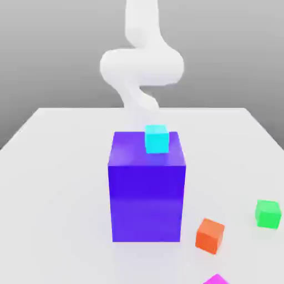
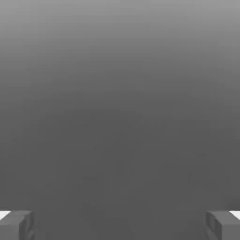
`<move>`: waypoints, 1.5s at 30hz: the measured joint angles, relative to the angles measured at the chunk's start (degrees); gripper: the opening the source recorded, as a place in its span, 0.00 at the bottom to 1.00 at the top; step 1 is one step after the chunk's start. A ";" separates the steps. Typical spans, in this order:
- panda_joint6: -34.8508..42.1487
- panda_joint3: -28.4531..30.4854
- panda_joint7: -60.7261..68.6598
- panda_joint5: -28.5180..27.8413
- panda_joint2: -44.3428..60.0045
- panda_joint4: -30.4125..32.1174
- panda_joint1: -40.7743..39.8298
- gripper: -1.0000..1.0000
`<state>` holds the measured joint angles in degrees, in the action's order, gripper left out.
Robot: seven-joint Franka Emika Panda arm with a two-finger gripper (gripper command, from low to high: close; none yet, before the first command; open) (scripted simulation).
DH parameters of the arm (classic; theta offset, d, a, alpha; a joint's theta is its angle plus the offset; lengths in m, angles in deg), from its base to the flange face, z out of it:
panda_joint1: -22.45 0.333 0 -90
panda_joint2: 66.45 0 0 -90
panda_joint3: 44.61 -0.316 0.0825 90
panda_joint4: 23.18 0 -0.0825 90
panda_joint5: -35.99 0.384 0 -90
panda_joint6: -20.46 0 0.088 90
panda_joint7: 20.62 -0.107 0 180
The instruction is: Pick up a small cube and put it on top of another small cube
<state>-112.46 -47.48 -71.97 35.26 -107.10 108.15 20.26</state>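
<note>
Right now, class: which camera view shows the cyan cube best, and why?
The exterior view. There the cyan cube sits in plain sight on top of the big blue-violet block. The hand view gives grey background between the open hand's fingertips, no cube.

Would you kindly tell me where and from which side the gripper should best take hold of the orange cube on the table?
Probably from straight above, closing on two opposite vertical faces of the orange cube. It rests flat on the table with free space around it, though it sits turned, so the wrist should likely rotate to match. The gripper is open, holding nothing.
</note>
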 joint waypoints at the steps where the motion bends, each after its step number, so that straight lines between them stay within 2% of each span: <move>1: -0.50 -1.27 -2.41 -0.35 2.23 -0.19 -0.95 0.50; 11: -5.12 -12.25 -26.86 -6.55 22.94 -1.96 -7.89 0.50; 17: -7.70 -15.95 -42.69 -12.11 35.62 -3.06 -8.88 0.50; 24: -10.87 -15.94 -59.65 -16.35 50.03 -4.29 -6.11 0.50; 32: -16.08 -14.71 -73.79 -14.48 64.91 -5.40 -1.64 0.50; 35: -20.34 -12.32 -76.40 -16.42 71.10 -6.77 0.51 0.50; 36: -21.75 -11.40 -77.06 -17.22 73.03 -7.23 1.25 0.00; 42: -22.60 -10.94 -77.38 -17.61 74.00 -7.47 1.63 0.00; 45: -19.81 -12.67 -76.14 -15.81 70.26 -6.53 0.30 0.00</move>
<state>-132.27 -60.15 -148.11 19.44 -36.83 101.62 20.56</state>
